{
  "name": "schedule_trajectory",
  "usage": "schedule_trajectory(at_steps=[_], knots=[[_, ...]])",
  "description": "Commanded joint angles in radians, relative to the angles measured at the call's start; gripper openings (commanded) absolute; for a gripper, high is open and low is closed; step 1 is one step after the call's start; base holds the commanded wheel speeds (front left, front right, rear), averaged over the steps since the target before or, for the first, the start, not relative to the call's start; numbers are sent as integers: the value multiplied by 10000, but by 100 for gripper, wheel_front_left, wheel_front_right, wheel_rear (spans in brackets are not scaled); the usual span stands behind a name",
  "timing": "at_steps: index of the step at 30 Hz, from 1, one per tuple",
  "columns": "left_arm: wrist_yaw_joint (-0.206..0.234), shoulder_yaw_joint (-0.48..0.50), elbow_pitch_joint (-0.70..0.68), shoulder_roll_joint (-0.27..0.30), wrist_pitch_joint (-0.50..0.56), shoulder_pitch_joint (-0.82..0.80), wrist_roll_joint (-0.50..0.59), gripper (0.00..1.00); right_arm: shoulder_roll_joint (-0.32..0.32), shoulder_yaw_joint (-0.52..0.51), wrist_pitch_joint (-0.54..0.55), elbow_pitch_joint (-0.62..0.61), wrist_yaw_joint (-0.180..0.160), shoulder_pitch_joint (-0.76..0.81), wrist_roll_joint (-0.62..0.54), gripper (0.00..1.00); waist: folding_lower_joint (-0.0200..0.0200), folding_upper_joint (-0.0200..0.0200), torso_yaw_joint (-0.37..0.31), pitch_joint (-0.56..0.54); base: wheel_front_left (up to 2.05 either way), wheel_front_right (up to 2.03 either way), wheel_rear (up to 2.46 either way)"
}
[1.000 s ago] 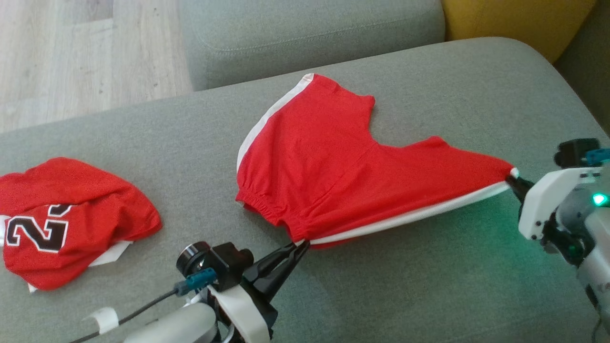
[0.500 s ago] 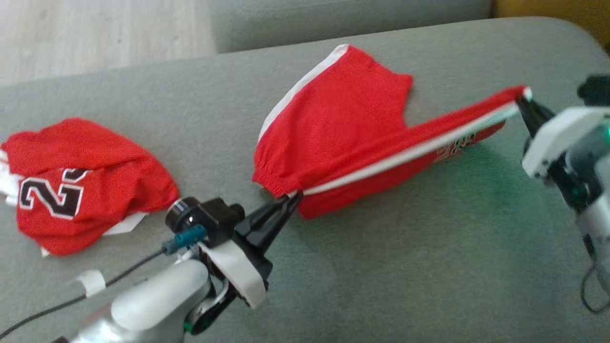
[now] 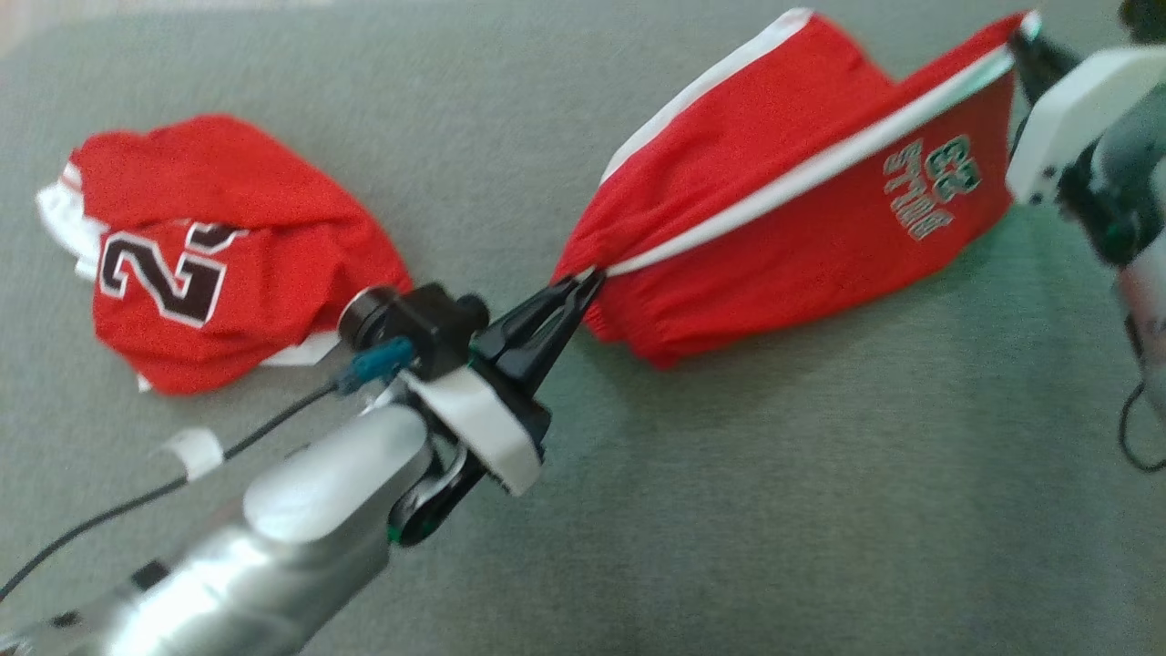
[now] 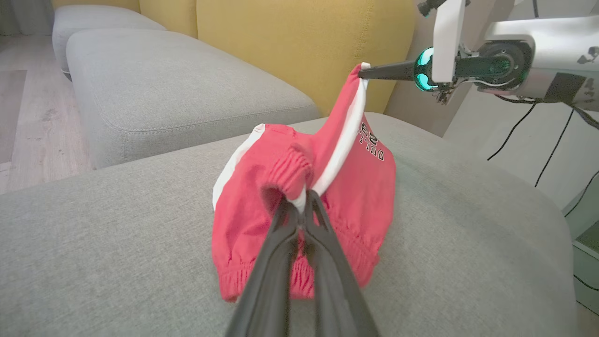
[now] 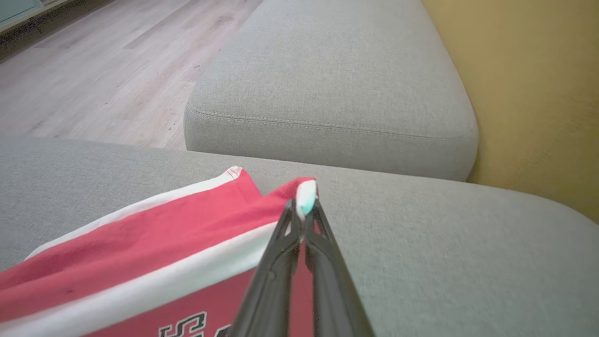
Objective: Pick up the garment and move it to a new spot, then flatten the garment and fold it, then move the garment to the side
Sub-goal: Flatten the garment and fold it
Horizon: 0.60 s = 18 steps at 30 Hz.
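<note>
We're mid-fold on the shorts (image 3: 802, 246): left gripper (image 3: 585, 281) and right gripper (image 3: 1022, 38) each clamp an end of the striped edge. Next we sweep it over and lay it flat.

Setting: a home living room; you are working at a sofa.
- Wide grey fabric seat cushion (image 4: 117, 243), soft, with rounded corners.
- A second matching grey cushion (image 5: 327, 84) just beside it, with a stitched seam along its edge.
- Mustard-yellow upholstered backrest (image 4: 299, 42) behind both.
- Pale wood-plank floor (image 5: 103, 65) alongside.
</note>
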Motion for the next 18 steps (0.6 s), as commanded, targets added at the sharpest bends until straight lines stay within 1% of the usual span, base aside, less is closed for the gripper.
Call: schedule_trajectory(at_steps=[1, 10, 18], knots=[[-35, 455, -92, 89, -94, -566, 102, 0, -41, 71, -157, -160, -9, -414, -106, 0, -2, 0, 485, 515, 0, 0, 0], [-382, 456, 962, -876, -304, -1480, 284, 0, -20, 198, -767, 1050, -9, -1809, -628, 0, -2, 0, 1377, 1515, 0, 0, 0], [-623, 423, 1590, -1441, -480, -2006, 399, 0, 10, 329, -1212, 2021, -9, -2514, -814, 0, -2, 0, 1853, 2007, 0, 0, 0]])
